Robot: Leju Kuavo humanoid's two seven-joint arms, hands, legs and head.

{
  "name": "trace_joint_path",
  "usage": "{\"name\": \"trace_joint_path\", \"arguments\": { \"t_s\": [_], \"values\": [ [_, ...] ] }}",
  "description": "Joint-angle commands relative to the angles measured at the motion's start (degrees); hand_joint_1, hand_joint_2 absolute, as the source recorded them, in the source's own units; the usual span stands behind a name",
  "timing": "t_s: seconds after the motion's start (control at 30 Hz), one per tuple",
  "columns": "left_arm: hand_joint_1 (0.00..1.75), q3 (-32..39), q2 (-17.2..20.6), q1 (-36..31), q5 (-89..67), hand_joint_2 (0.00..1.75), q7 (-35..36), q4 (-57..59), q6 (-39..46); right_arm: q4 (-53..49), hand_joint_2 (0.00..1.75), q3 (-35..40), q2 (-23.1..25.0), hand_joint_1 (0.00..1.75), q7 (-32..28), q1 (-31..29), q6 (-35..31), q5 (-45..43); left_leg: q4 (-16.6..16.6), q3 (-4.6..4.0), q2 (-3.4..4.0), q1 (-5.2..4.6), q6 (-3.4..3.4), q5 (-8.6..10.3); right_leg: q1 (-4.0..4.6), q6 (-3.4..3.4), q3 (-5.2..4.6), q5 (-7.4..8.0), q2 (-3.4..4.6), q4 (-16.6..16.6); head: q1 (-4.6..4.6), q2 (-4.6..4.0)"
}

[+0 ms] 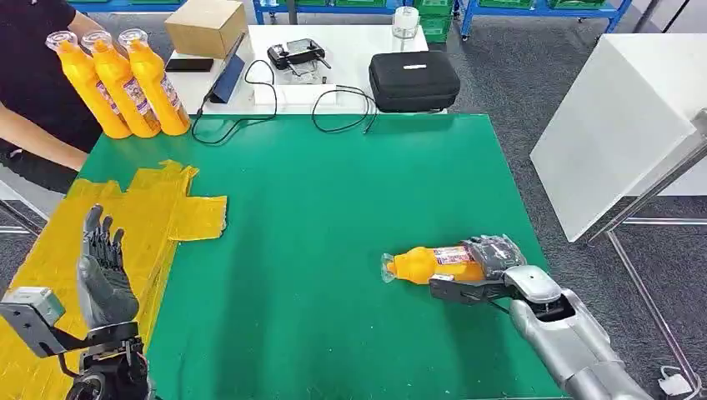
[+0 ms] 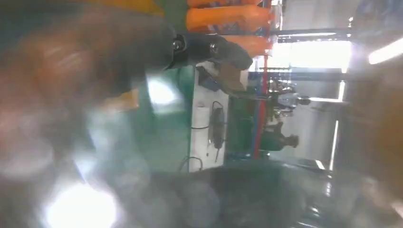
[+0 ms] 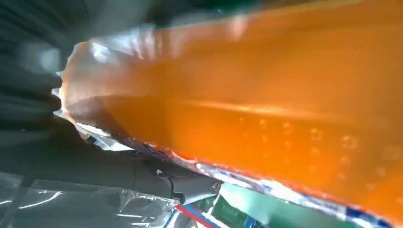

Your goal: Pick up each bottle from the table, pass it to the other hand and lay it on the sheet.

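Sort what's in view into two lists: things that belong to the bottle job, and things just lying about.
Job: orange bottle gripped by the right hand; three orange bottles standing on the table; yellow sheet; open left hand.

Lying about: cardboard box; black case; cables; controller.

- Four orange bottles: one (image 1: 429, 265) lying on the green table (image 1: 333, 250), three standing together at the far left corner (image 1: 86, 81) (image 1: 122, 81) (image 1: 156, 79).
- One yellow sheet (image 1: 150, 217).
- One cardboard box (image 1: 206, 27).
- One black case (image 1: 413, 81).
- One black controller (image 1: 297, 54).
- One clear jar (image 1: 406, 22).
- One phone (image 1: 189, 64).
- Two robot hands: left (image 1: 102, 271), right (image 1: 488, 265).
- One person (image 1: 33, 83).
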Motion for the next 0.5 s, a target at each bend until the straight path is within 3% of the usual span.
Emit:
{"name": "trace_joint_path", "arguments": {
  "t_s": [0.03, 0.13, 0.17, 0.27, 0.3, 0.4, 0.43, 0.5],
  "values": [
    [0.00, -0.93, 1.79, -2.44, 1.30, 0.00, 0.14, 4.11, 0.63, 6.85, 1.75, 8.22, -1.18, 1.75, 0.25, 2.52, 4.12, -2.89, -0.16, -0.11, -0.39, 0.08, -0.06, 0.19, 0.08, -0.06, 0.03, 0.11, -0.43, -0.22, -0.02, 0.00],
    [0.00, -1.06, 1.86, -1.70, 1.84, 0.00, 0.69, 3.78, 0.32, 5.49, 1.75, 4.06, 1.18, 1.75, 2.40, 4.25, -2.11, -7.10, -0.19, 0.01, -0.40, 0.10, -0.07, 0.14, 0.10, -0.06, 0.17, 0.06, -0.45, -0.27, -0.02, 0.00],
    [0.00, -1.77, 2.50, -1.20, 2.16, 0.00, 3.70, 3.83, -0.49, 2.59, 1.75, 0.19, 2.50, 1.75, 2.08, 5.93, -4.33, -11.82, -0.15, 0.10, -0.31, 0.10, -0.06, 0.09, 0.11, -0.05, 0.24, 0.03, -0.36, -0.23, 0.00, 0.00],
    [0.00, -3.07, 3.72, 0.38, 5.22, 0.00, 7.19, 5.45, -6.39, -9.78, 1.75, -8.04, 4.72, 1.75, 0.33, 10.57, -5.26, -24.73, -0.20, 0.01, -0.31, 0.10, -0.09, 0.14, 0.16, -0.08, 0.18, 0.08, -0.36, -0.25, 0.02, 0.00],
    [0.00, -2.74, 3.25, 1.48, 7.07, 0.00, 7.35, 5.64, -8.44, -15.98, 1.75, -12.02, 7.59, 1.75, 3.38, 12.47, -3.70, -31.54, -0.16, 0.04, -0.20, 0.04, -0.08, 0.09, 0.10, -0.07, 0.15, 0.05, -0.22, -0.16, -0.02, 0.00],
    [0.00, -3.85, 2.41, 4.11, 10.23, 0.00, 7.30, 4.86, -13.21, -30.82, 1.75, -12.49, 11.91, 1.75, 0.57, 16.69, -4.95, -42.44, -0.09, -0.11, 0.01, 0.07, -0.11, -0.01, 0.12, -0.09, 0.19, 0.04, 0.06, -0.07, 0.07, 0.00],
    [0.00, -4.82, 2.39, 4.35, 10.56, 1.75, 7.48, 5.03, -13.91, -34.02, 1.75, -11.47, 12.67, 1.75, -0.53, 17.73, -5.61, -44.06, -0.13, -0.14, 0.07, 0.11, -0.14, -0.02, 0.17, -0.12, 0.53, 0.07, 0.11, -0.13, 0.02, 0.00],
    [0.00, -7.13, 1.88, 4.67, 10.08, 1.75, 7.54, 4.81, -14.12, -37.97, 1.75, -9.24, 15.06, 1.75, -2.26, 19.55, -7.54, -46.79, -0.10, -0.26, 0.04, 0.03, -0.19, 0.00, 0.10, -0.12, 0.36, 0.00, 0.01, 0.04, -0.02, 0.00]
  ]
}}
